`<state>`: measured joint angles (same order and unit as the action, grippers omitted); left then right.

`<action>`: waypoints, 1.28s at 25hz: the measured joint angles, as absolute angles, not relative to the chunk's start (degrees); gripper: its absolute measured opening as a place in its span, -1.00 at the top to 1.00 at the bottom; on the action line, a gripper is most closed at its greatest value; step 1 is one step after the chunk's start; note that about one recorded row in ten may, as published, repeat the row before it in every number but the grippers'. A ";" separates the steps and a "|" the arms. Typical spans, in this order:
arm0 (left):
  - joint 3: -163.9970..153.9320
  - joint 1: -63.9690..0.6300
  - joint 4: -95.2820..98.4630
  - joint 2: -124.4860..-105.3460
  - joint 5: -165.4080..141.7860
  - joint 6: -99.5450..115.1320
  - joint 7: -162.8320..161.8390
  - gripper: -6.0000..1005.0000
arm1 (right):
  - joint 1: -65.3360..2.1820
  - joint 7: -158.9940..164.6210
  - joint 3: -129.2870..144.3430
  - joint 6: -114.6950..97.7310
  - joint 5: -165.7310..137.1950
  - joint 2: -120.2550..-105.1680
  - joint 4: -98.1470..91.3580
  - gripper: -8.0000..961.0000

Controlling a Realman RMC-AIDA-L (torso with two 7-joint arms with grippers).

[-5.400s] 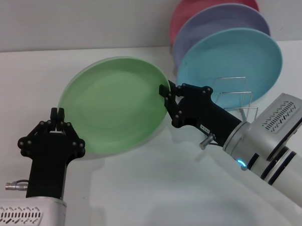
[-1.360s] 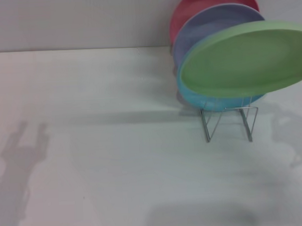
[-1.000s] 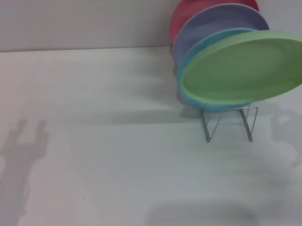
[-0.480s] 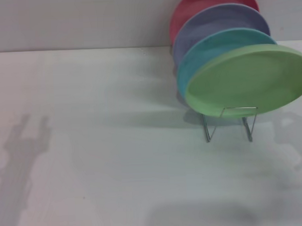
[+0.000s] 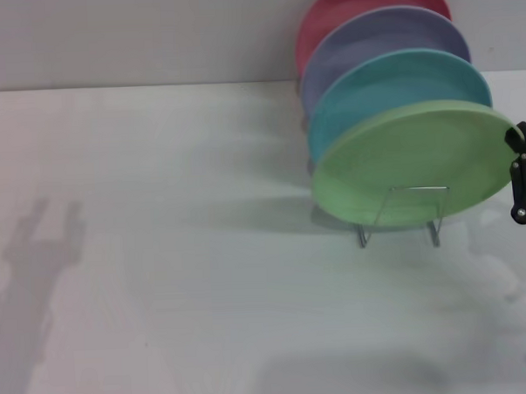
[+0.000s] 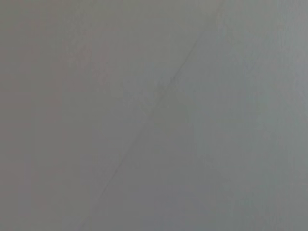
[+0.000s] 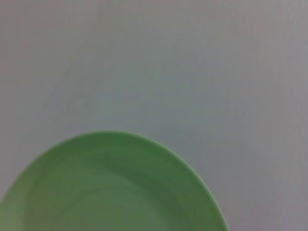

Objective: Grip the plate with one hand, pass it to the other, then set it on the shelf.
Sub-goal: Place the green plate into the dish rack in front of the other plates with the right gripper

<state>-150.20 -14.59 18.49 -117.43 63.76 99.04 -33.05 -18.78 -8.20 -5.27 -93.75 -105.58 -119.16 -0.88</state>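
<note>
Holding the green plate [image 5: 401, 160] by its right edge with the right hand [image 5: 521, 175], leaning it at the near end of the wire shelf [image 5: 402, 215].

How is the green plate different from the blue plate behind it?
The green plate is at the front of the row and stands steeper, while the blue plate tips further back. The right end effector is at the green plate's edge; nothing touches the blue plate. The green plate shows whole, but the blue plate is half hidden behind it. Both are round, look about the same size, and sit at the wire shelf.
</note>
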 joint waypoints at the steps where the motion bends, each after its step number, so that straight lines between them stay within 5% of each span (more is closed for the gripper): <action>1: -150.20 -14.59 18.46 -117.40 63.74 99.04 -33.05 -0.11 | -18.75 -8.20 -5.27 -93.44 -105.74 -119.16 -0.78 0.87; 32: -150.20 -14.57 17.86 -116.92 63.35 101.75 -33.91 -0.14 | -17.56 -8.62 -5.80 -90.66 -106.11 -119.34 0.46 0.80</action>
<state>-150.20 -14.57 17.86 -116.92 63.35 101.75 -33.91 -17.56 -8.62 -5.80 -90.66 -106.11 -119.34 0.46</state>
